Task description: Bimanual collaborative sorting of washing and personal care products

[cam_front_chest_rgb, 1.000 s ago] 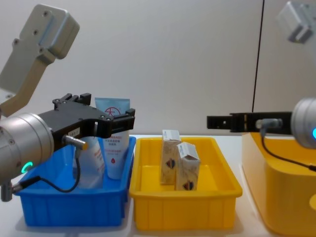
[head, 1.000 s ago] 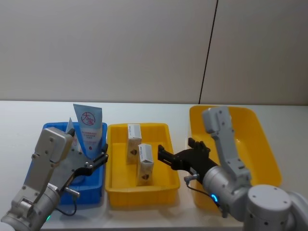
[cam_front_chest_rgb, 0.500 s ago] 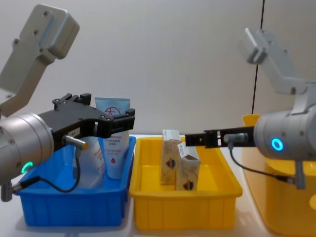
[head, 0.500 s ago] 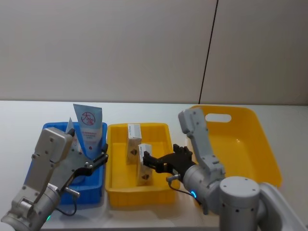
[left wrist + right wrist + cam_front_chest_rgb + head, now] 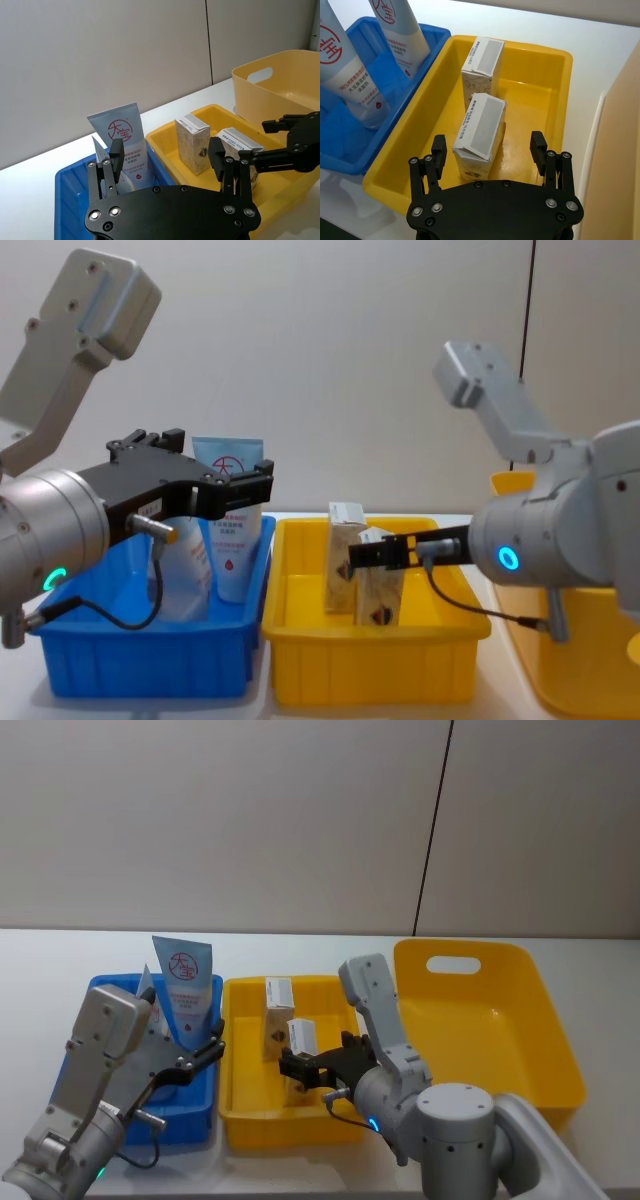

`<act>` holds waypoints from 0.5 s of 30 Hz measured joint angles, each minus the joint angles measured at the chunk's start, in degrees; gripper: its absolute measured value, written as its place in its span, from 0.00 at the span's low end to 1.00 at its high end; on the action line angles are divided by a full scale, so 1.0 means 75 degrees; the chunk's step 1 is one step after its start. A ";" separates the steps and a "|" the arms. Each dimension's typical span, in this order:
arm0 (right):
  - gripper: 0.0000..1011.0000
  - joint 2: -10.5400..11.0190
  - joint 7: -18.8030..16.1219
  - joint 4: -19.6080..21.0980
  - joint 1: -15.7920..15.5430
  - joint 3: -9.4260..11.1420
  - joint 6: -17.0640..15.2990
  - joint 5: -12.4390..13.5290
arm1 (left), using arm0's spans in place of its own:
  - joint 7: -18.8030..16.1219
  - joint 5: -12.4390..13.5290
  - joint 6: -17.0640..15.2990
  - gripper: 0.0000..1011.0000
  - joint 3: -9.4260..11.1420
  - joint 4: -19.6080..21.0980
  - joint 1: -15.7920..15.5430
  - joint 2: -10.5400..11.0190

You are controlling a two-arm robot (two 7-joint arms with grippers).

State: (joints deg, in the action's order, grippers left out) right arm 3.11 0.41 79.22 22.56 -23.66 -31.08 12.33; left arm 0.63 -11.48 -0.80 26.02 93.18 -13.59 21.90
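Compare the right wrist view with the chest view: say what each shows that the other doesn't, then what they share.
Right wrist view, not chest: the cartons' grey top flaps from above, and the right hand open, a finger on each side of the near carton without touching it. Chest view, not right wrist: the left hand hovering above the blue tray, and the diamond logos on the cartons' fronts. Both: two cartons standing in the small yellow tray, the far carton behind, and the white tubes in the blue tray.
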 joint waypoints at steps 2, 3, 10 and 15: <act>0.99 -0.0059 0.0005 -0.0152 0.0067 -0.0025 0.0023 -0.0039 | 0.0000 0.0000 0.0000 0.99 0.0000 0.0000 0.0000 -0.0001; 0.99 -0.0076 0.0005 -0.0194 0.0088 -0.0032 0.0028 -0.0046 | 0.0000 0.0000 0.0000 0.99 0.0000 0.0000 0.0000 -0.0001; 0.99 -0.0234 -0.0010 -0.0603 0.0276 -0.0101 0.0094 -0.0123 | 0.0000 0.0000 0.0000 0.99 0.0000 -0.0001 -0.0001 -0.0001; 0.99 -0.0311 -0.0040 -0.0787 0.0368 -0.0131 0.0110 -0.0172 | 0.0000 0.0000 0.0000 0.99 0.0000 0.0000 0.0000 -0.0001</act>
State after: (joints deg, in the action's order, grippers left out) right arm 0.78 0.11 73.32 25.32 -24.64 -30.25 11.04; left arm 0.62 -11.48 -0.80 26.03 93.17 -13.59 21.89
